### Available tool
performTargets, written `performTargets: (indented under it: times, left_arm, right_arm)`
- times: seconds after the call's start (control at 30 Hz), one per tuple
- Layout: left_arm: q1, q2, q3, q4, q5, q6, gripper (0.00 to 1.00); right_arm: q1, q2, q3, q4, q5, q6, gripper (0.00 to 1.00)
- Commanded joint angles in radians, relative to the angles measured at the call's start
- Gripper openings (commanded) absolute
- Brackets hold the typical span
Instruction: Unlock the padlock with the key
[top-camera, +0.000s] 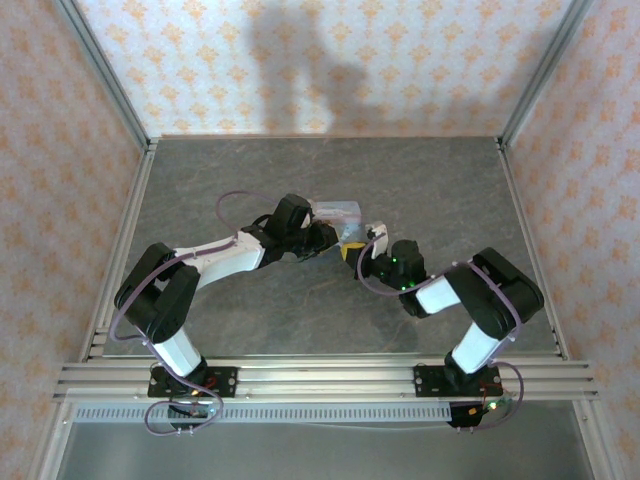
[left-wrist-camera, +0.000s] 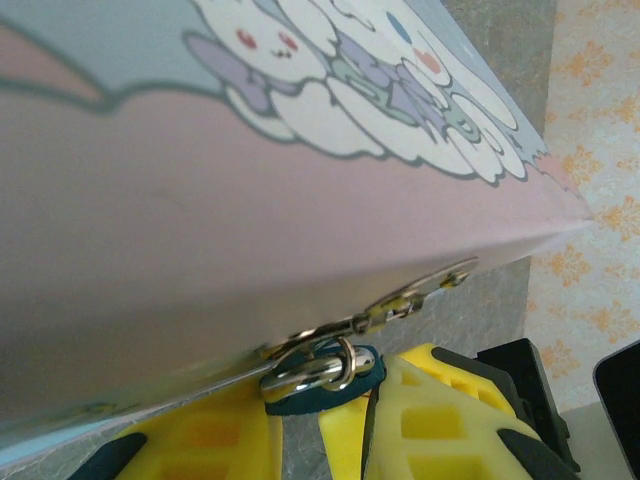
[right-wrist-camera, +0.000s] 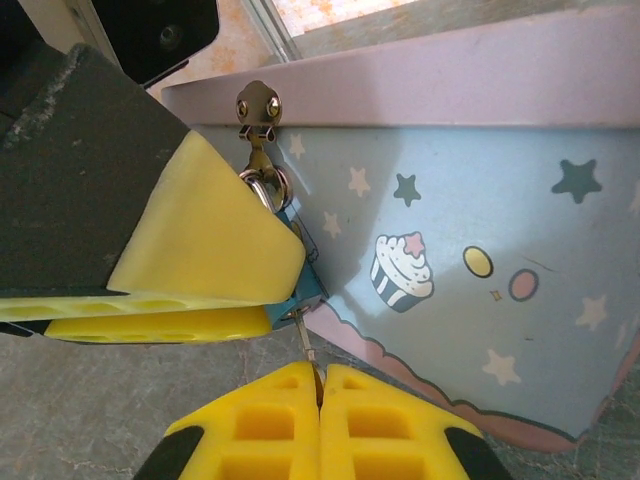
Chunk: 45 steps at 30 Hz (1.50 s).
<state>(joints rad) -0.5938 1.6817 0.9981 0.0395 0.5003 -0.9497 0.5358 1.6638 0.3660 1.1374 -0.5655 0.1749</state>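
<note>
Top external view first: both arms reach to the middle of the table (top-camera: 250, 180). The left gripper (top-camera: 325, 240) and right gripper (top-camera: 352, 252) meet nose to nose at the tin (top-camera: 338, 211), at its 6 o'clock edge. The lock is too small to make out from up here.

Over to the left wrist: the cartoon tin looms across the top. Its metal hasp (left-wrist-camera: 415, 293) pokes out at 4 o'clock, and the padlock (left-wrist-camera: 298, 403) hangs from it by the shackle (left-wrist-camera: 305, 372). The teal body sits right between the yellow fingertips, one at 8 o'clock and one at 4 o'clock. They're pinched in narrow on it.

Now the right wrist, and this is the good angle. The left gripper's yellow pads come in from 9 o'clock and clamp the padlock against the tin's side, a sliver of teal peeking out. Straight below it, the key (right-wrist-camera: 306, 340) shows as a thin silvery shaft. Its top touches the lock's underside. Its bottom is nipped between the right gripper's two yellow pads at 6 o'clock, pressed together with barely a seam.
</note>
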Motion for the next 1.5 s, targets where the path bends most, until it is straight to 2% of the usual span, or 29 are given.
performTargets:
  times: [0.0, 0.47, 0.8, 0.93, 1.3, 1.47]
  left_arm:
    - [-0.021, -0.028, 0.023, 0.024, 0.060, 0.005, 0.22]
    - [-0.023, -0.027, 0.021, 0.025, 0.063, 0.007, 0.22]
    - [-0.023, -0.025, 0.017, 0.032, 0.057, 0.005, 0.22]
    - [-0.022, -0.024, 0.019, 0.033, 0.059, 0.006, 0.22]
    - [-0.021, -0.021, 0.016, 0.034, 0.058, 0.008, 0.23]
    - [-0.021, -0.019, 0.019, 0.030, 0.058, 0.009, 0.23]
  right_arm:
    - [0.007, 0.002, 0.068, 0.105, -0.075, 0.019, 0.00]
    - [-0.005, 0.005, 0.133, 0.080, -0.120, 0.026, 0.00]
    - [0.032, -0.016, 0.115, 0.067, -0.145, 0.009, 0.00]
    - [0.032, -0.024, 0.084, 0.123, -0.140, 0.041, 0.00]
    - [0.045, -0.048, 0.067, 0.068, -0.119, 0.038, 0.00]
    - [0.049, -0.034, 0.063, 0.098, -0.095, 0.050, 0.00]
